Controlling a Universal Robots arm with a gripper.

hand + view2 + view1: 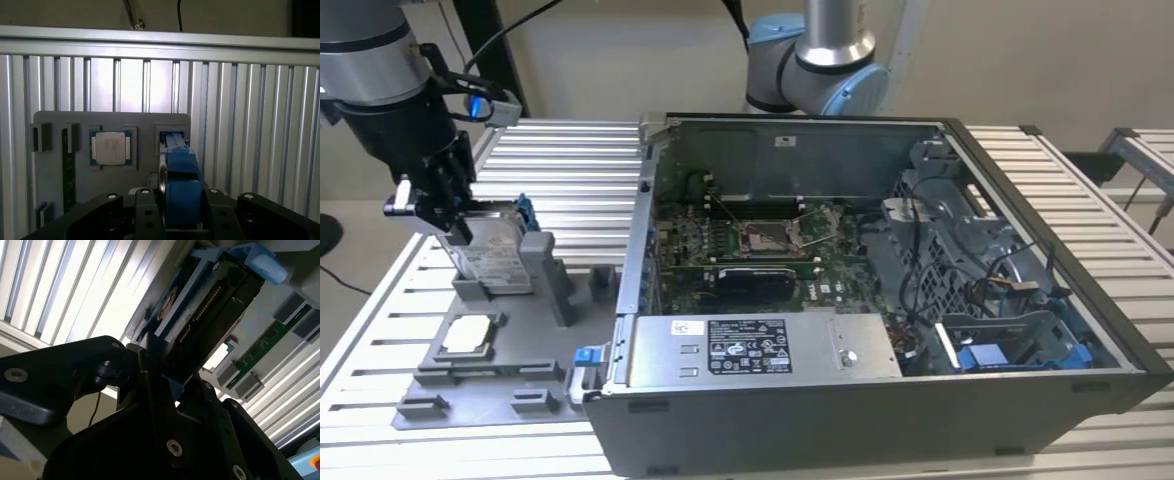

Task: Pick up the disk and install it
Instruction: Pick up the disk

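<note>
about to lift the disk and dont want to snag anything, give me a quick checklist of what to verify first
1. Placement of the claw on the disk: ok, it sits at the disk's top edge.
2. The disk upright in the grey holder: ok.
3. The chip apart from the disk: ok, lying flat in its own pocket.
4. The computer case open: ok, lid off, board exposed.
5. A free bay for the disk inside the case: cannot tell.

Looks like a robotics lab, folks: robot arm [834, 60], slatted aluminium surface [574, 170], opened computer case [854, 420], grey parts fixture [494, 388].
</note>
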